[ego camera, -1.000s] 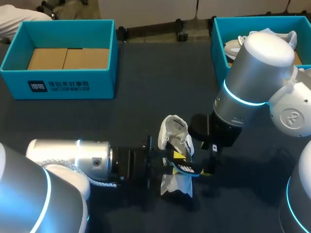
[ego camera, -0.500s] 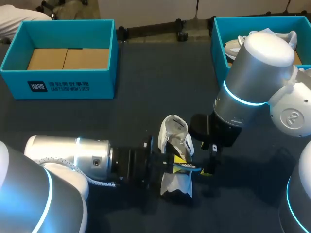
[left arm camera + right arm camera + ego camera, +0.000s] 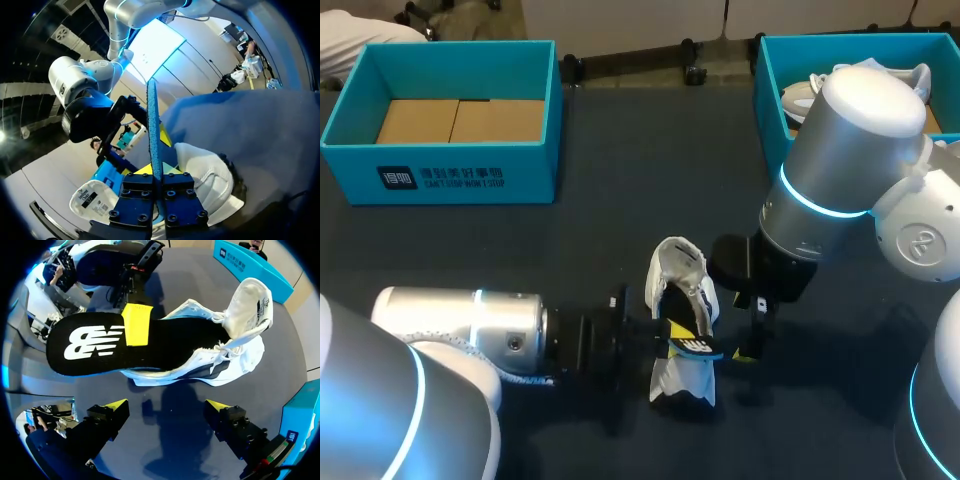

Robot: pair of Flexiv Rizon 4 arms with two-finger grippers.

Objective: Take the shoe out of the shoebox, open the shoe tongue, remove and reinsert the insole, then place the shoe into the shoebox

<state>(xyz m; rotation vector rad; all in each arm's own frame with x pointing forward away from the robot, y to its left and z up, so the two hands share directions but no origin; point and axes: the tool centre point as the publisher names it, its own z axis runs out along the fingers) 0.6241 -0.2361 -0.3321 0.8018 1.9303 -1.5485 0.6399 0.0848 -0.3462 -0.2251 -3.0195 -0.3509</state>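
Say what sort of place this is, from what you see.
Probably a robot lab bench: on a dark table the left gripper holds an insole by a shoe, the right gripper hangs open, and teal shoeboxes stand behind.

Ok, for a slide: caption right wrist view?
Left claw pinches the black insole sticking from the white shoe; right claw open.

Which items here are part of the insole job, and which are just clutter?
In the job: shoe; insole, pinched in left gripper; empty shoebox; right gripper, open near the shoe.
Lying about, probably: second shoebox, another shoe inside.
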